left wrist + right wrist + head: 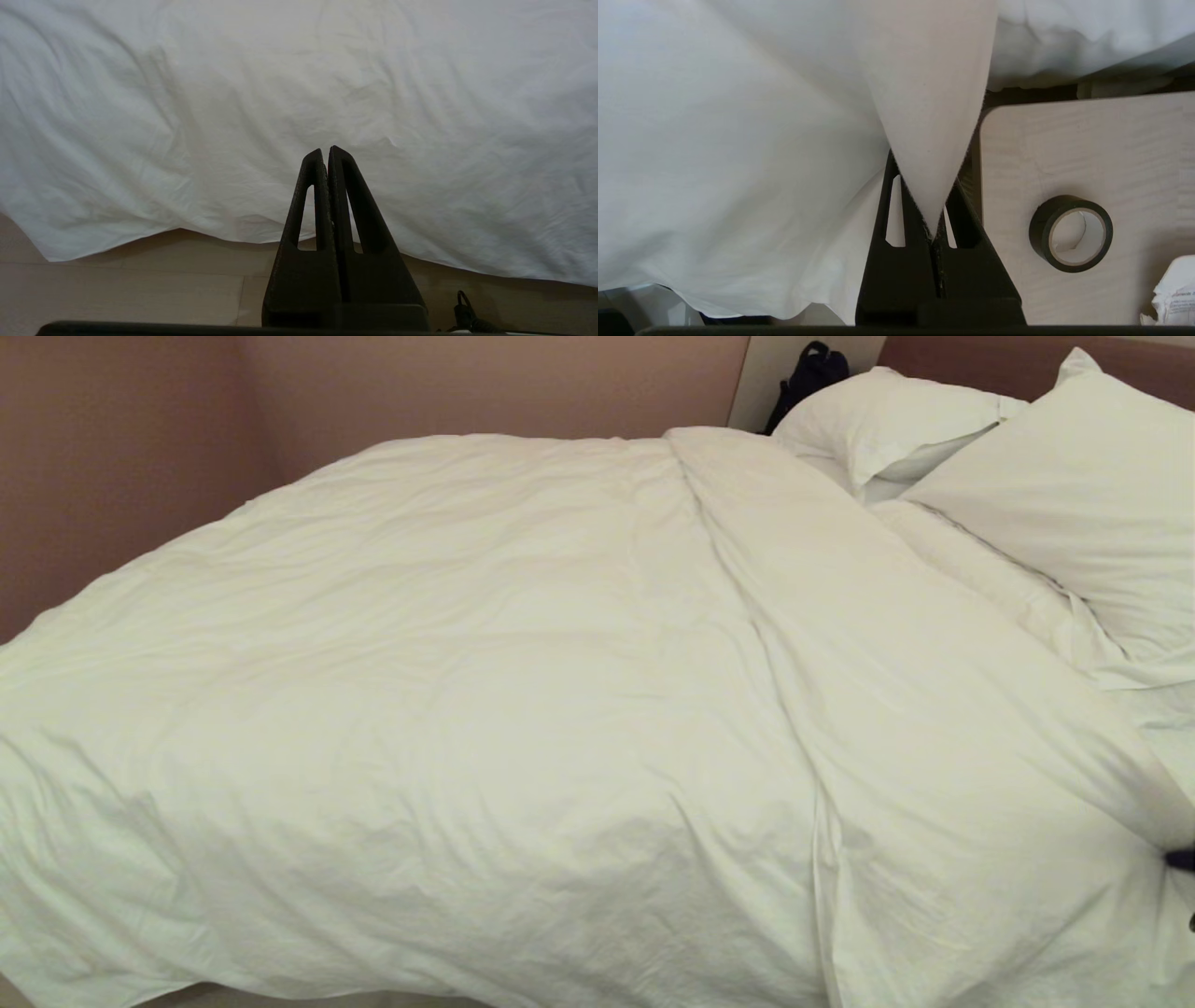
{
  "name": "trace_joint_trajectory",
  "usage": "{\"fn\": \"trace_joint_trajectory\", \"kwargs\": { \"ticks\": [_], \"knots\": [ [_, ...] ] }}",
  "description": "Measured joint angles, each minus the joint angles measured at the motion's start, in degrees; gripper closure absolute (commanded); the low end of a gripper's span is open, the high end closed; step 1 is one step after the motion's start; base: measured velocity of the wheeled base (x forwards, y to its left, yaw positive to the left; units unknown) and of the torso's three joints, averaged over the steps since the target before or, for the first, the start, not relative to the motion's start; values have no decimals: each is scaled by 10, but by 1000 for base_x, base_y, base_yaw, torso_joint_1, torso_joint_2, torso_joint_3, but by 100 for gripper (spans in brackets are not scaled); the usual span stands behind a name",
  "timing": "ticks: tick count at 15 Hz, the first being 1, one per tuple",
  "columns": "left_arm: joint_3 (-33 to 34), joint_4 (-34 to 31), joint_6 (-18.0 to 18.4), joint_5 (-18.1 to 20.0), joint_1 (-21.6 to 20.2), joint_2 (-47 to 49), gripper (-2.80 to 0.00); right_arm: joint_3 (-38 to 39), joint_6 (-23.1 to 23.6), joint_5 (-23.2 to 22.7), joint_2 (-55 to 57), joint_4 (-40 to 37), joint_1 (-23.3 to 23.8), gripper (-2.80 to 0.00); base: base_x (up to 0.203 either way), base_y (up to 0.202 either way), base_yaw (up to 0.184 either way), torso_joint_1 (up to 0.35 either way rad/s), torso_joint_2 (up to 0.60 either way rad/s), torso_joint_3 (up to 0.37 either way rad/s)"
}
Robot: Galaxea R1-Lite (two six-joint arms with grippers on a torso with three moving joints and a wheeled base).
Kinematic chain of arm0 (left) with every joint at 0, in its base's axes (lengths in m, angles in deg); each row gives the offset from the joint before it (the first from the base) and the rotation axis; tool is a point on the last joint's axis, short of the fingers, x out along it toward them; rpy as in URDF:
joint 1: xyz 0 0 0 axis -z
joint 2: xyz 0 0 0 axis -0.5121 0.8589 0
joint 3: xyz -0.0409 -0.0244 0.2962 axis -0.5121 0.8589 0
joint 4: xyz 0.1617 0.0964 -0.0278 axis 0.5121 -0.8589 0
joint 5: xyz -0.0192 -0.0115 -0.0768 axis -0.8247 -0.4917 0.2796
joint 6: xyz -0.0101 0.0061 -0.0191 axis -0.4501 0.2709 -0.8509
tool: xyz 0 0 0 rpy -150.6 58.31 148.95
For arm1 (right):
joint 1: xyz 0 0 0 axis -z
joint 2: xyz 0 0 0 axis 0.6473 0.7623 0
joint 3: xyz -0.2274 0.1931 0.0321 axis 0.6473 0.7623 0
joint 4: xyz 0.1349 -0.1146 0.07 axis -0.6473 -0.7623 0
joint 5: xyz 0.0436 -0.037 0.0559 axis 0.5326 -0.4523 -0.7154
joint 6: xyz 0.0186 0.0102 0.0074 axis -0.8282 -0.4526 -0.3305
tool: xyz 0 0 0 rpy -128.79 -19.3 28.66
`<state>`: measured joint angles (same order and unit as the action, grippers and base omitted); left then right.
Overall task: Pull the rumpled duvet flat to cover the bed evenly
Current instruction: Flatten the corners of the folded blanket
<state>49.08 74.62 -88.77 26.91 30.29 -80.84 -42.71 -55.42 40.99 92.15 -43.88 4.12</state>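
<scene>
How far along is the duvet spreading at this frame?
Mostly done: the duvet covers most of the bed. In hand: the right end effector is shut on a duvet corner; the left end effector is shut and empty. Left: flatten the long ridge near the pillows.

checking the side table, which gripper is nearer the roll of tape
Right. The right gripper, shut on a fold of the duvet, is just beside the tape roll. The left gripper is shut, pointing at the duvet's hanging edge, no tape in view.

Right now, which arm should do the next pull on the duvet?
The right. The right gripper is already shut on a pinched fold of the duvet beside the wooden table. The left gripper is shut on nothing, just facing the hanging cover.
</scene>
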Motion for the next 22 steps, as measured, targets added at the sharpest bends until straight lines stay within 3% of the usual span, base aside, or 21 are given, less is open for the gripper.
{"fn": "trace_joint_trajectory", "kwargs": {
  "ticks": [5, 13, 14, 15, 22],
  "knots": [
    [0, 0, 0, 0, 0, 0, 0, 22, 3, 31, 21, 30, -1, 0, 0, 0, 0, 0, 0, 0],
    [0, 0, 0, 0, 0, 0, 0, 32, 2, 34, 41, 75, -1, 0, 0, 0, 0, 0, 0, 0],
    [0, 0, 0, 0, 0, 0, 0, 33, 2, 33, 41, 75, -1, -81, 0, 0, 0, 0, 0, 0],
    [0, 0, 0, 0, 0, 0, 0, 34, 1, 31, 41, 75, -1, -280, 0, 0, 0, 0, 0, 0],
    [0, 0, 0, 0, 0, 0, 0, 74, 21, 26, -2, 70, -5, -280, 0, 0, 0, 0, 0, 0]
  ]
}}
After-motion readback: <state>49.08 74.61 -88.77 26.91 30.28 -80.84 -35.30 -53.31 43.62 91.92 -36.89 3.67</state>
